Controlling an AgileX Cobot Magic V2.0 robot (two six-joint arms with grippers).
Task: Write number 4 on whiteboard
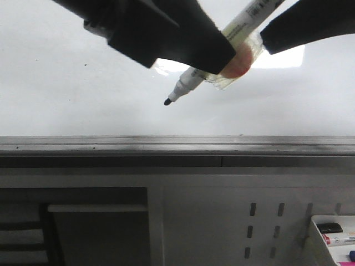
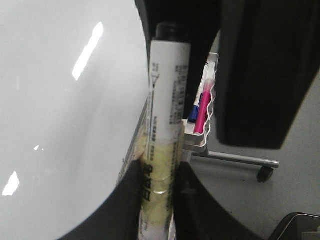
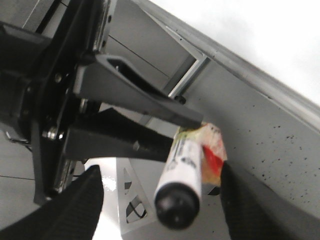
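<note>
The whiteboard (image 1: 83, 77) is glossy white with a bright light reflection, and a grey metal ledge (image 1: 166, 145) runs along its lower edge. No strokes of the number 4 show on it. My left gripper (image 1: 217, 55) comes in from the upper left, shut on a white marker (image 1: 191, 80) wrapped in yellowish tape. Its black tip (image 1: 167, 102) points down-left at the board; I cannot tell whether it touches. In the left wrist view the fingers (image 2: 135, 200) clamp the marker (image 2: 167, 100). My right gripper (image 3: 160, 205) is open around the marker's rear end (image 3: 177, 202), apart from it.
A grey perforated panel (image 1: 266, 221) hangs below the ledge. At the lower right a white tray (image 1: 317, 228) holds spare markers; it also shows in the left wrist view (image 2: 196, 142) with a pink and a blue marker. A wheeled stand leg (image 2: 240, 160) rests on the floor.
</note>
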